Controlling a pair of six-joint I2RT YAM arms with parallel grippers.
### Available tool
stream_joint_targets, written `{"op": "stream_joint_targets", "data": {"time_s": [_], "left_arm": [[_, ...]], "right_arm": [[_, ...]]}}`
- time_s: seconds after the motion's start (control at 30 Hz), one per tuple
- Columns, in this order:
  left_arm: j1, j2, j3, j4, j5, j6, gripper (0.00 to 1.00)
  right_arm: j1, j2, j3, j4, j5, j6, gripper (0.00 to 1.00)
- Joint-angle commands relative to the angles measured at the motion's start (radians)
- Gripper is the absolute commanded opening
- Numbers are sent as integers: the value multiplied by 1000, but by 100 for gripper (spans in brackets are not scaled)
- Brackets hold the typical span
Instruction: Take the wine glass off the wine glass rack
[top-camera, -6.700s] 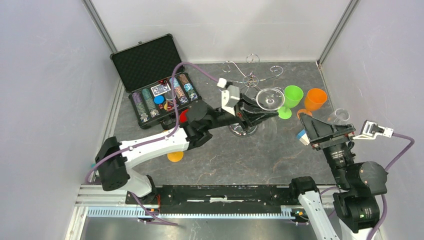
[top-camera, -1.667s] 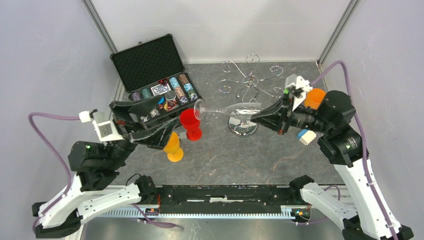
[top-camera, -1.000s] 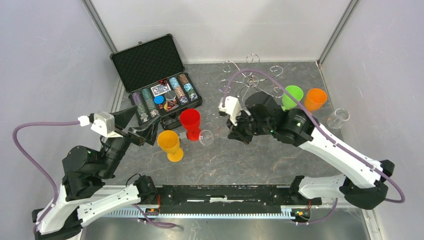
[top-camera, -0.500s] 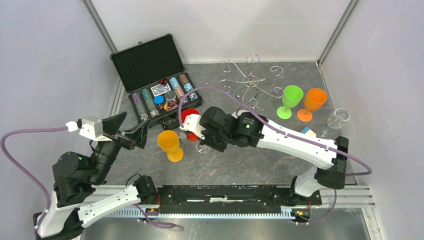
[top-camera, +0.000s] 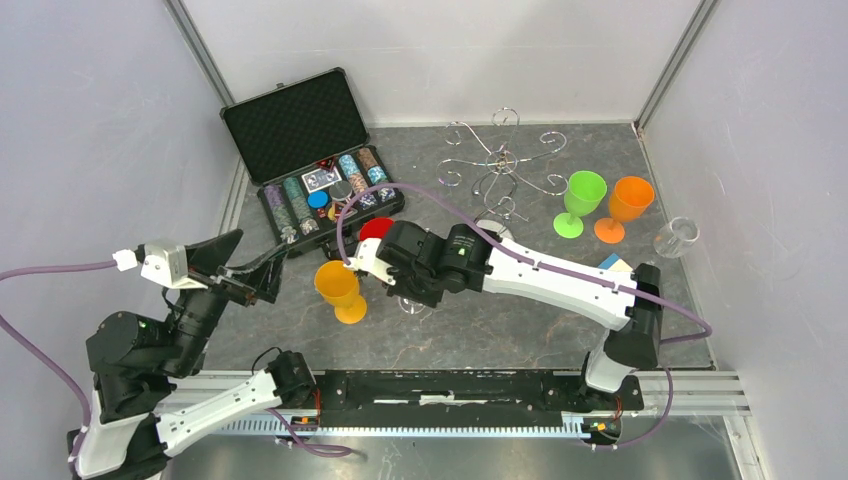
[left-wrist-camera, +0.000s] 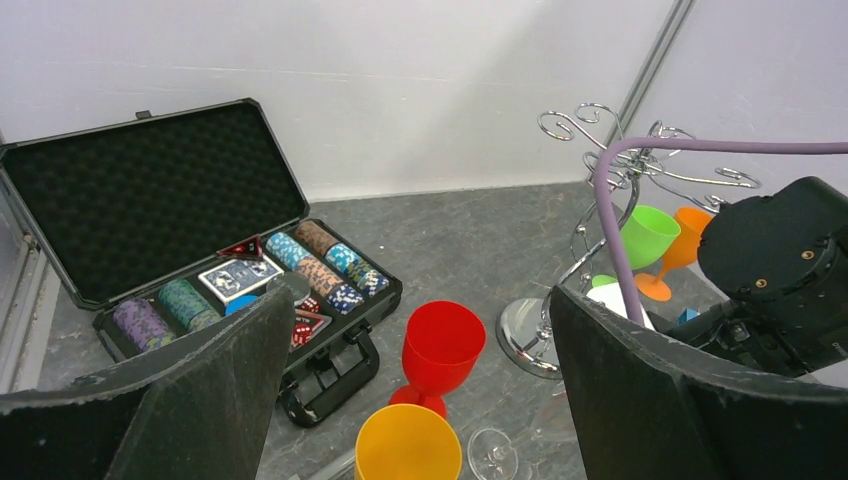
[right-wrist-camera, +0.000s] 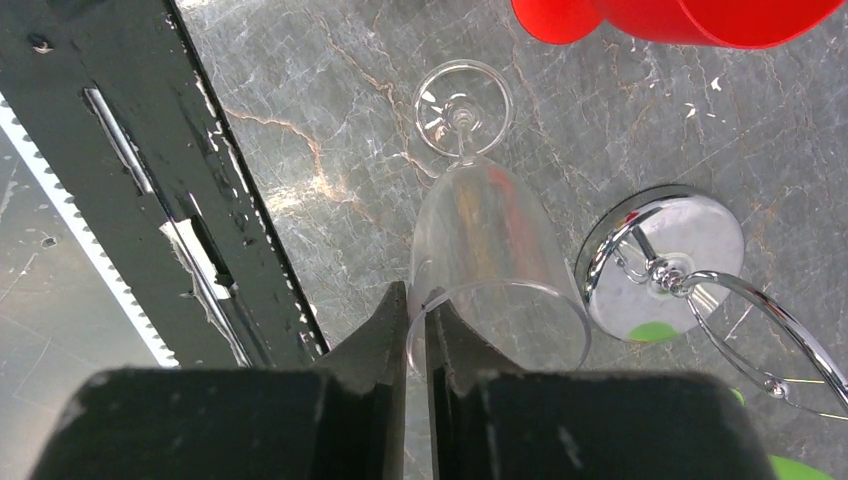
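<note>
At the far left the left hand (top-camera: 250, 265) hangs above the desk (top-camera: 520, 320) with its fingers spread wide apart, gripping nothing. Behind it at the back left an open black case (top-camera: 300, 130) lies on the desk, with rows of poker chips and a deck of cards in its lower half. Nearer the middle stand a yellow goblet (top-camera: 337, 286) and, just behind it, a red goblet (top-camera: 374, 229). Next comes the wine glass (right-wrist-camera: 490, 250), off the hooks and upright, its round foot (right-wrist-camera: 463, 108) low beside the red goblet's foot; whether it touches the desk cannot be told. The right hand (right-wrist-camera: 418, 312) reaches in across the middle from the right, its two fingers drawn together and clamped on the rim of the wine glass, one finger inside the bowl and one outside. Just to the right is the wine glass rack (top-camera: 500, 160), its domed chrome base (right-wrist-camera: 665, 260) close by the bowl and its curled arms bare. Farther right stand a green goblet (top-camera: 583, 195), an orange goblet (top-camera: 627, 205) and another clear wine glass.
</note>
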Motion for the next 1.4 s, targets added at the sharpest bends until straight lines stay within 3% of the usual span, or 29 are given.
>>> {"op": "stream_joint_targets", "data": {"time_s": [0.0,0.1,0.37,0.7,0.93,1.3,1.37], "left_arm": [[0,-18,3,-10,-12,-27,100],[0,-20,11,-24,-30,-30,100],[0,-25,17,-25,-29,-34,100],[1,0,84,-97,-79,-120,100],[0,-14,79,-144,-64,-127,100],[1,-79,87,-256,-200,-219,100],[2,-104,70,-257,-236,-235,100]], "right_arm": [[5,17,65,-11,30,-19,13],[5,29,72,-14,40,-22,15],[5,41,139,-2,54,-25,41],[4,-38,163,75,100,-11,59],[3,-302,19,231,277,34,66],[4,-973,-379,550,706,9,83],[4,-1058,-410,564,762,12,91]]}}
